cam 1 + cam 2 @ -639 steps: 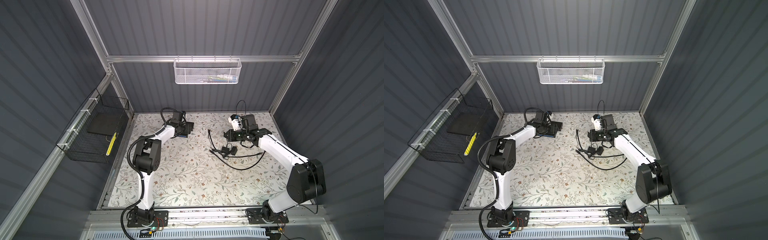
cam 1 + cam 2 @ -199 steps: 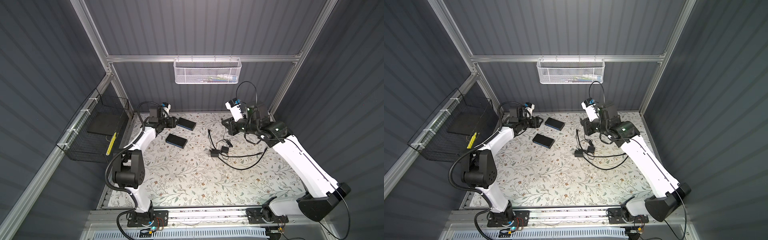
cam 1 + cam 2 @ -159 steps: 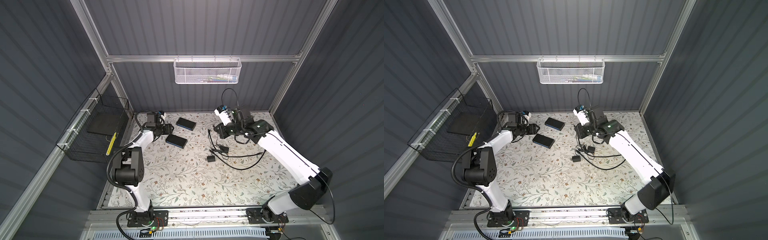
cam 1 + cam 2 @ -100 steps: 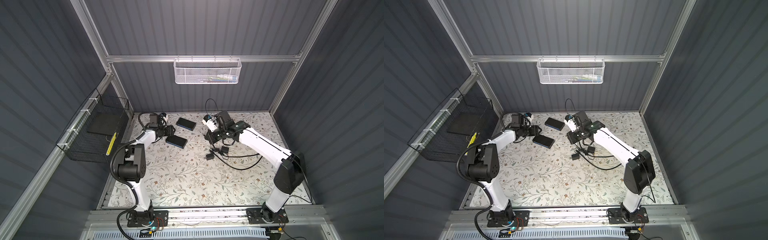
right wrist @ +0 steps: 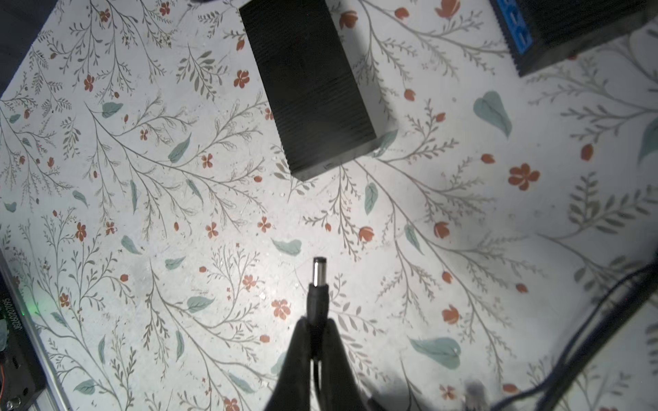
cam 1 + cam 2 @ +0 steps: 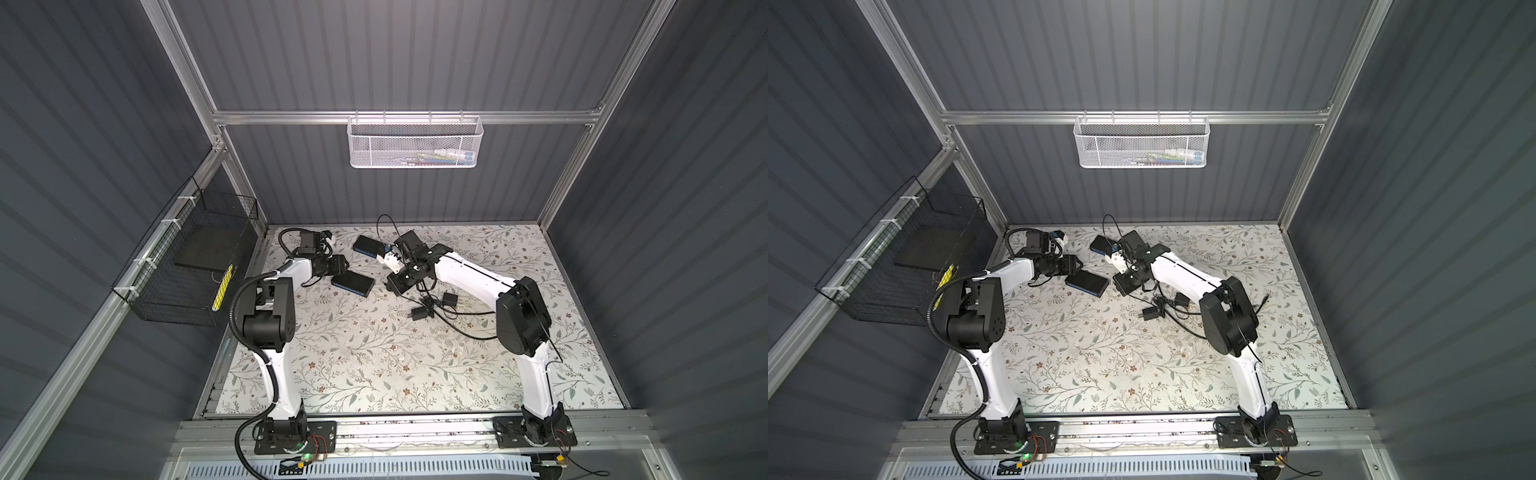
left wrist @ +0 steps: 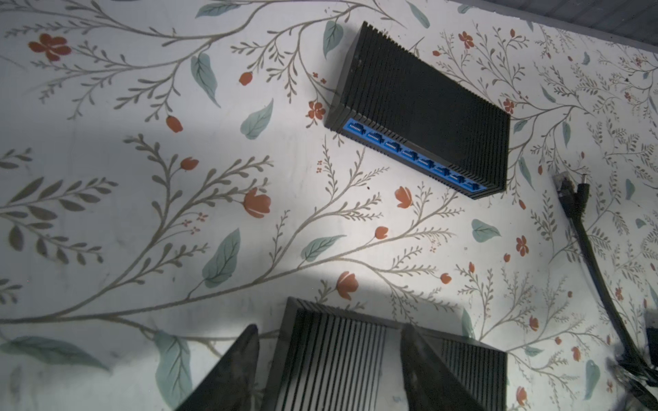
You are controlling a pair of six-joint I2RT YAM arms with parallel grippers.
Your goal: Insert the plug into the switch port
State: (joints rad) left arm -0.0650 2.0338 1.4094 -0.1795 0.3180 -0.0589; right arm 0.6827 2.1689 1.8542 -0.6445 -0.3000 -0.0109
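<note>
A flat black ribbed switch (image 6: 353, 283) (image 5: 309, 85) with a blue long side lies left of centre on the floral mat. My left gripper (image 6: 340, 268) (image 7: 327, 356) is open at its end: one finger (image 7: 231, 373) stands off its edge, the other crosses its ribbed top. My right gripper (image 6: 395, 286) (image 5: 317, 334) is shut on a black barrel plug (image 5: 318, 284), whose metal tip points at the switch's short end face, a good gap away. The switch port is too small and shadowed to make out.
A second black switch (image 6: 368, 245) (image 7: 420, 114) with a blue row of ports lies behind. A tangle of black cable with adapters (image 6: 432, 307) trails right of centre; loose cable ends (image 7: 573, 192) lie nearby. A white basket (image 6: 415, 141) hangs on the back wall, a black one (image 6: 187, 257) on the left.
My right arm has swung left from the back right to the middle and come down, carrying the plug. My left gripper has shifted a little left to the near switch's end.
</note>
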